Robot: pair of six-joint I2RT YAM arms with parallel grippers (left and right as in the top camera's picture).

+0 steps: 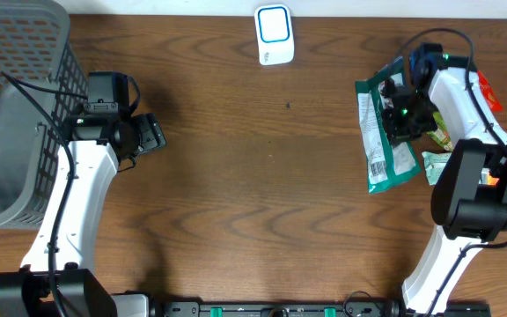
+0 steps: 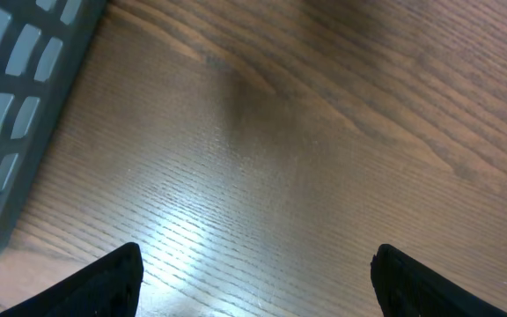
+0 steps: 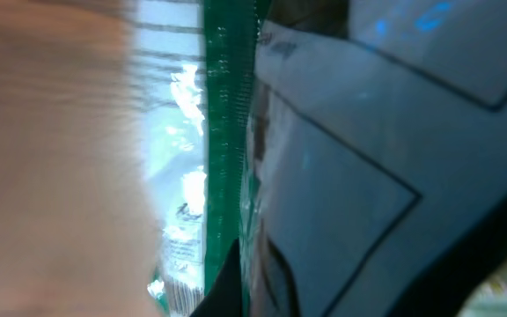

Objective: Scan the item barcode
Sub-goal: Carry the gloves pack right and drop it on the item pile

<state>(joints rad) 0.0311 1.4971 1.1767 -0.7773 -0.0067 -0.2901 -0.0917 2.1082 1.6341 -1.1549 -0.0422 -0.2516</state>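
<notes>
Two grippers noted. Left gripper (image 1: 152, 133) stands wide open and empty, with one grey basket (image 1: 7, 106) just beside it. Right gripper (image 1: 400, 113) is closed, tips on one green packet (image 1: 384, 154); grip unconfirmed. One white scanner (image 1: 273, 33) lies well apart from both.

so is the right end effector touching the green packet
Touching. The right wrist view shows the green packet pinched edge-on, very close up, in the shut right end effector; overhead, it sits over the packet's upper part.
</notes>
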